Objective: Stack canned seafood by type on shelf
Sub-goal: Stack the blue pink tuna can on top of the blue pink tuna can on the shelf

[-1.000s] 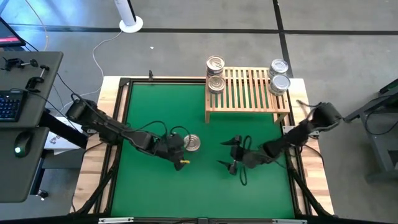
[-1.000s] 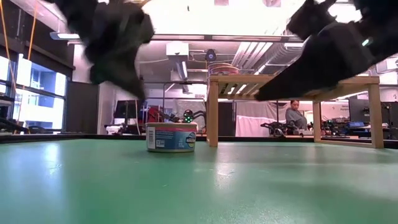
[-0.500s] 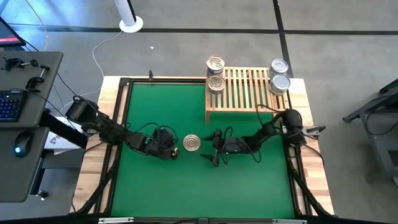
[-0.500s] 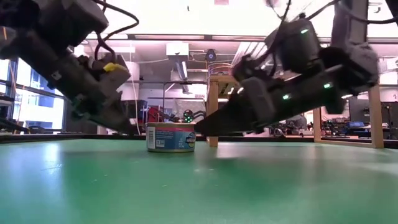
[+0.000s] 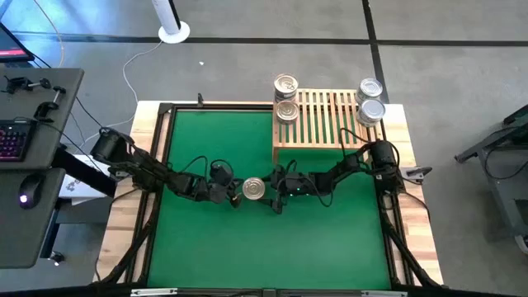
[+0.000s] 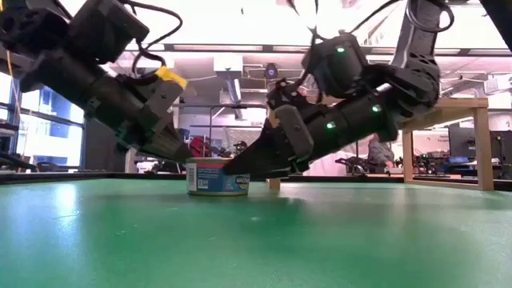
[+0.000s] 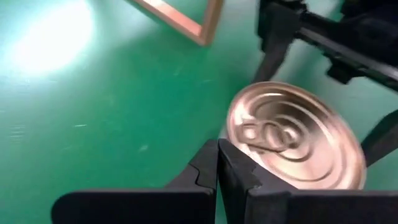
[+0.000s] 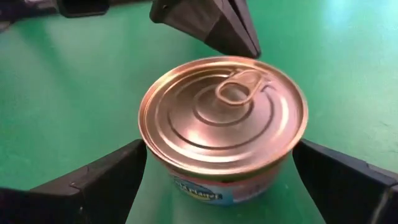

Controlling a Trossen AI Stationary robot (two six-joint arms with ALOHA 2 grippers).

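Observation:
One gold-lidded tin of canned seafood (image 5: 253, 189) stands upright on the green mat (image 5: 206, 247), pull-tab up. My left gripper (image 5: 238, 195) is shut, and its tips stand at the tin's left side. My right gripper (image 8: 219, 150) is open and comes in low from the right. Its fingers (image 8: 99, 183) stand on either side of the tin (image 8: 224, 124), apart from its wall. The slatted shelf (image 5: 330, 124) stands at the far right, with tins at its far left (image 5: 285, 97) and far right (image 5: 370, 101) corners. My left gripper's shut fingertips (image 7: 219, 163) stand at the rim of the tin (image 7: 239, 146) on its left side, slanting down from the table's left. I cannot tell whether they touch it.
The shelf's near edge and legs (image 6: 274, 144) stand just beyond the tin and the right arm. Green mat lies bare on the near side and at the far left. The pale wooden table frame (image 5: 140, 165) runs around the mat.
My right gripper has swept toward the table's left and sunk, still open, until its fingers flank the tin. My left gripper has come down and tipped, bringing its shut tips to the tin's left side. The tin stands where it was.

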